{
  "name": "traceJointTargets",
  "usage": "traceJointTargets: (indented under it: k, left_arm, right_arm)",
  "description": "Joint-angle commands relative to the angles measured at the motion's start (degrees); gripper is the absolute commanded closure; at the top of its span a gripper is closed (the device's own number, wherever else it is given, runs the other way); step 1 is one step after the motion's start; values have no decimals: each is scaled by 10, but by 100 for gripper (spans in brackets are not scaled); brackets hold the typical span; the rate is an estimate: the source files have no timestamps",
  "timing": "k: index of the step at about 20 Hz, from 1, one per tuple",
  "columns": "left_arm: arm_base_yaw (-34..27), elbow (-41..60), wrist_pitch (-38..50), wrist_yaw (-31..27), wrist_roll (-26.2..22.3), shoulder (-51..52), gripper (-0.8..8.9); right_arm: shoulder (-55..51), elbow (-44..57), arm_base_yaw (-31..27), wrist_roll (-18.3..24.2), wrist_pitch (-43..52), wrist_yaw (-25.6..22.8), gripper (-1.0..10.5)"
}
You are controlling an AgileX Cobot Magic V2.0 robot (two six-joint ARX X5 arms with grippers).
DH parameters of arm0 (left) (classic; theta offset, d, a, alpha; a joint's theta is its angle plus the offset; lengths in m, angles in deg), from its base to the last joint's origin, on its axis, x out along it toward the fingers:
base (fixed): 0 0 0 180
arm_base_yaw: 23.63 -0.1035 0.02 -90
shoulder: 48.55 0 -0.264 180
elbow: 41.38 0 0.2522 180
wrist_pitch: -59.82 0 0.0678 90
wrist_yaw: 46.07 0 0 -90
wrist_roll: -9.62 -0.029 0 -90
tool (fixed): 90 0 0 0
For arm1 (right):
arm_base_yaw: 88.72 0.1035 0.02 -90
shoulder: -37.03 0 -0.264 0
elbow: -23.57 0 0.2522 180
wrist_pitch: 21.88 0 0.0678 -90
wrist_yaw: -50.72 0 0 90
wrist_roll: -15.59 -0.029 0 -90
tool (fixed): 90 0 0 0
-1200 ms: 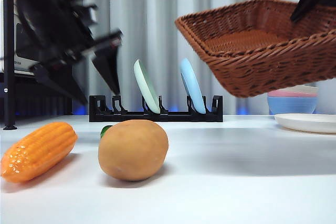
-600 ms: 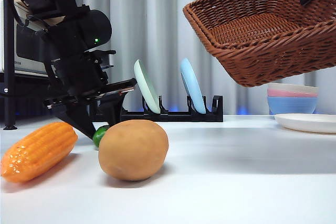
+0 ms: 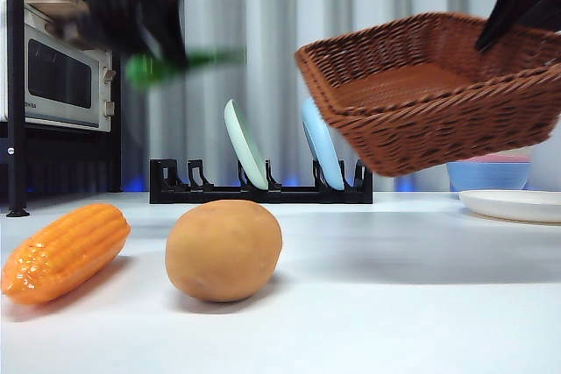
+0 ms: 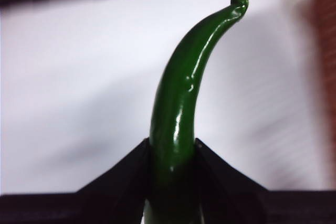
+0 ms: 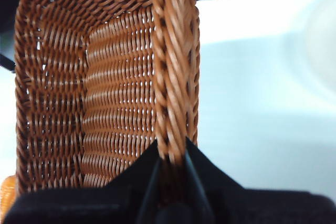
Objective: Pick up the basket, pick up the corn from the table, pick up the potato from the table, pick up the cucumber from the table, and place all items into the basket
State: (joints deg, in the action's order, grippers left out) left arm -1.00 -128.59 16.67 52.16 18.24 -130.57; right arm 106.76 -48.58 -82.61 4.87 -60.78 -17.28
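From the front, the glossy orange-yellow plastic corn cob (image 3: 65, 251) lies on the white table (image 3: 412, 304) at the near left, with the smooth tan-brown egg-shaped potato (image 3: 224, 250) just beside it, the two apart. Behind them a black dish rack (image 3: 260, 188) holds a pale green plate (image 3: 244, 144) and a light blue plate (image 3: 321, 143) on edge. High at the upper left the left hand (image 3: 149, 37) is a dark blur, with a green streak (the cucumber (image 3: 175, 63)) in it, well above the table. At the upper right the wide reddish-brown woven wicker basket (image 3: 429, 94) hangs in the air, tilted, over stacked pastel bowls (image 3: 487, 172) and a white plate (image 3: 513, 205).

In the left wrist view, the left hand (image 4: 173, 153) is clamped on the glossy dark green cucumber (image 4: 181, 98), whose curled tip points away.

In the right wrist view, the right hand (image 5: 170, 156) pinches the basket's (image 5: 105, 87) braided rim, jaws narrow, one inside and one outside the wall.
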Motion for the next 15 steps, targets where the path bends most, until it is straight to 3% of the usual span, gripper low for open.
traceJointTargets:
  k: [1,5,8,13,15]
  left_arm:
    - [24,1,18,44,24,55,822]
    - [108,1,43,30,38,80,822]
    - [176,1,45,-53,36,42,822]
    - [213,1,33,-98,33,-26,799]
    - [213,1,18,-98,33,-40,529]
  right_arm:
    - [25,-2,26,-33,38,6,958]
    - [66,-2,87,-80,95,6,958]
    - [73,-2,126,-110,132,6,958]
    - [72,-2,142,-139,162,20,958]
    - [72,-2,142,-139,161,22,958]
